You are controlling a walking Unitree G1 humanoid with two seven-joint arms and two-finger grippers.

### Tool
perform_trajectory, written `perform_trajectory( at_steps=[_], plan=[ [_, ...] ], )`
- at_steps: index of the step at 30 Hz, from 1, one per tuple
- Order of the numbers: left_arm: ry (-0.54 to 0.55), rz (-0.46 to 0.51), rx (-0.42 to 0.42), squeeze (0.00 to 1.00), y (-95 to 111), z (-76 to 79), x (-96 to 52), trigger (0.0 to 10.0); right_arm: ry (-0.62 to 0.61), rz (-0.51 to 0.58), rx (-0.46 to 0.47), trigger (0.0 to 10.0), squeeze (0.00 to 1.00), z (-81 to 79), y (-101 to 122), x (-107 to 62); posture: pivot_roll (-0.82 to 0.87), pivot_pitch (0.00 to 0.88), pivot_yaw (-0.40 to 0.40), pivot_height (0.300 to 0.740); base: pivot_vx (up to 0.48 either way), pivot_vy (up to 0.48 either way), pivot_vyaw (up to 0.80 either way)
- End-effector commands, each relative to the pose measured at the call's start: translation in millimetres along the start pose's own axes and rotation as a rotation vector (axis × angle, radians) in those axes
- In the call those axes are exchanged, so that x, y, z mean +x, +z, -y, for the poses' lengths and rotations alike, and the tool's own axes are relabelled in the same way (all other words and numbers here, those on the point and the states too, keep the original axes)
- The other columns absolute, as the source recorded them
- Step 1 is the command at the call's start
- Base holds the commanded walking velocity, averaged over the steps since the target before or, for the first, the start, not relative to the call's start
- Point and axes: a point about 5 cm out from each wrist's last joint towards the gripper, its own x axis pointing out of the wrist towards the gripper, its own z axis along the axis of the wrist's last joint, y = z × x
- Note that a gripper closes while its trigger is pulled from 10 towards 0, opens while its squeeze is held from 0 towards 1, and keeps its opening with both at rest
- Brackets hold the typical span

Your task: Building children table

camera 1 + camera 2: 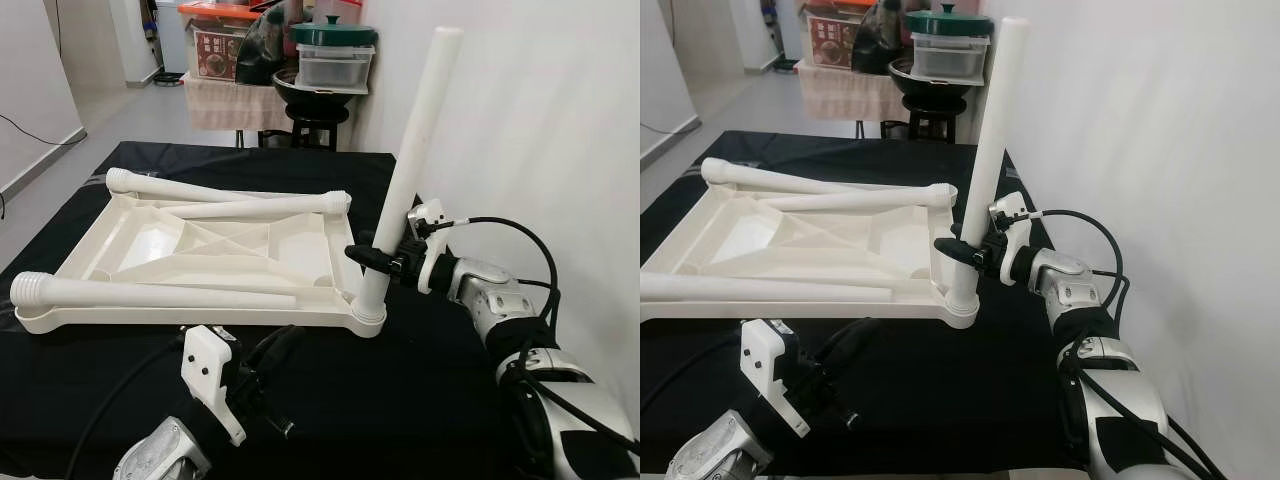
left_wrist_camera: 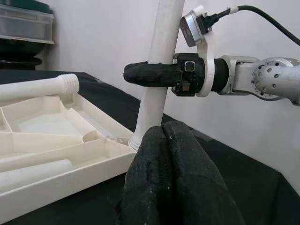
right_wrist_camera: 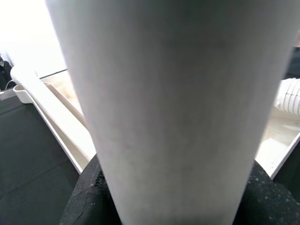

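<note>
At tabletop (image 1: 300,255) corner | right gripper (image 1: 372,256) pinching upright leg (image 1: 412,160) | left gripper (image 1: 280,350) pressed together, arm cropped

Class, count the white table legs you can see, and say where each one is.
4. One leg stands upright in the near right corner socket of the tabletop, held by the right tool. Three lie loose on it: far leg, middle leg, near leg.

I see the white plastic tabletop (image 1: 200,262) lying upside down, ribbed underside up, ahead of my left gripper (image 1: 262,368). One white leg (image 1: 408,170) stands nearly upright in its near corner socket, clamped low down between my right gripper (image 1: 365,255) fingers. Three more legs (image 1: 160,292) lie loose across the tabletop, threaded ends showing.
</note>
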Motion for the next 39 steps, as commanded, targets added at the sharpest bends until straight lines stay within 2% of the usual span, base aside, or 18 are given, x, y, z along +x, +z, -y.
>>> perform_trajectory(
  at_steps=[1, 6, 7, 8, 9, 10, 11, 13, 21, 22, 24, 25, 26, 27, 33, 34, 35, 39],
  plan=[
    [0.0, -0.003, 0.001, 0.0, -2, 0.3, 0.2, 10.0, -0.077, 0.04, 0.003, 0.0, 0.0, 6.1, 7, -0.9, 0.01, 0.0, -0.115, 0.74, 0.0, 0.0, 0.0],
    [0.0, -0.001, 0.002, 0.0, -1, 2.2, -0.6, 10.0, -0.376, 0.041, -0.035, 0.0, 0.0, 12.9, -2, -3.7, 0.02, 0.0, -0.139, 0.74, 0.0, 0.0, 0.0],
    [0.001, 0.0, 0.003, 0.0, 0, 1.9, -1.6, 10.0, -0.547, 0.043, -0.111, 0.0, 0.0, 12.6, -5, -6.2, 0.01, 0.0, -0.128, 0.74, 0.0, 0.0, 0.0],
    [0.002, 0.0, 0.004, 0.0, 0, 1.4, -2.6, 10.0, -0.713, 0.111, -0.076, 0.0, 0.0, 2.1, -11, -8.6, 0.01, 0.0, -0.124, 0.74, 0.0, 0.0, 0.0],
    [0.002, 0.0, 0.004, 0.0, 0, 1.4, -2.6, 10.0, -0.713, 0.111, -0.076, 0.0, 0.0, 2.1, -11, -8.6, 0.01, 0.0, -0.124, 0.74, 0.0, 0.0, 0.0],
    [0.002, -0.001, 0.004, 0.0, 1, 0.7, -3.7, 10.0, -0.775, 0.126, -0.063, 0.0, 0.0, -19.0, -22, -8.7, -0.01, 0.0, -0.106, 0.74, 0.0, 0.0, 0.0],
    [0.002, -0.003, 0.004, 0.0, 1, -0.4, -4.4, 10.0, -0.726, 0.123, -0.11, 0.0, 0.0, -42.5, -28, -0.7, -0.02, 0.0, -0.09, 0.74, 0.0, 0.0, 0.0],
    [0.001, -0.005, 0.004, 0.0, 0, -0.9, -4.6, 10.0, -0.668, 0.114, -0.169, 0.0, 0.0, -56.3, -29, 6.0, -0.02, 0.0, -0.087, 0.74, 0.0, 0.0, 0.0],
    [0.006, -0.005, 0.009, 0.0, -1, -3.2, -2.9, 10.0, -0.657, 0.066, -0.134, 0.0, 0.0, -53.0, -35, 15.9, 0.0, 0.0, -0.108, 0.74, 0.0, 0.0, 0.0],
    [0.005, -0.005, 0.009, 0.0, -1, -3.3, -2.8, 10.0, -0.642, 0.049, -0.122, 10.0, 0.0, -53.4, -35, 16.7, 0.0, 0.0, -0.107, 0.74, 0.0, 0.0, 0.0],
    [0.004, -0.005, 0.008, 0.0, -1, -3.3, -2.8, 10.0, -0.632, 0.038, -0.111, 10.0, 0.0, -53.5, -36, 17.0, 0.0, 0.0, -0.102, 0.74, 0.0, 0.0, 0.0],
    [0.003, -0.005, 0.008, 0.0, -1, -3.2, -2.7, 10.0, -0.597, 0.04, -0.097, 10.0, 0.78, -57.6, -32, 16.6, 0.01, 0.0, -0.101, 0.74, 0.0, 0.0, 0.0],
    [0.003, -0.005, 0.008, 0.0, -1, -3.2, -2.7, 10.0, -0.597, 0.04, -0.097, 10.0, 0.78, -57.6, -32, 16.6, 0.01, 0.0, -0.101, 0.74, 0.0, 0.0, 0.0],
    [0.002, -0.006, 0.007, 0.0, -1, -2.8, -2.6, 10.0, -0.524, 0.052, -0.073, 10.0, 1.0, -60.1, -28, 16.4, 0.02, 0.0, -0.103, 0.74, 0.0, 0.0, 0.0],
    [0.001, -0.005, 0.007, 0.0, -1, -1.8, -0.9, 10.0, -0.255, 0.073, -0.156, 10.0, 1.0, -36.8, -7, 3.0, 0.02, 0.0, -0.116, 0.74, 0.0, 0.0, 0.0],
    [0.0, -0.005, 0.006, 0.0, -1, -1.6, -0.6, 10.0, -0.229, 0.049, -0.175, 10.0, 0.74, -29.5, -7, -0.1, 0.02, 0.0, -0.119, 0.74, 0.0, 0.0, 0.0],
    [0.0, -0.004, 0.006, 0.0, -1, -1.4, -0.4, 10.0, -0.204, 0.022, -0.2, 10.0, 0.0, -22.0, -7, -3.5, 0.02, 0.0, -0.119, 0.74, 0.0, 0.0, 0.0],
    [-0.001, -0.003, 0.005, 0.0, -1, -0.9, -0.1, 10.0, -0.104, 0.008, -0.154, 10.0, 0.0, -6.4, -1, -9.6, 0.04, 0.0, -0.124, 0.74, 0.0, 0.0, 0.0]
  ],
)
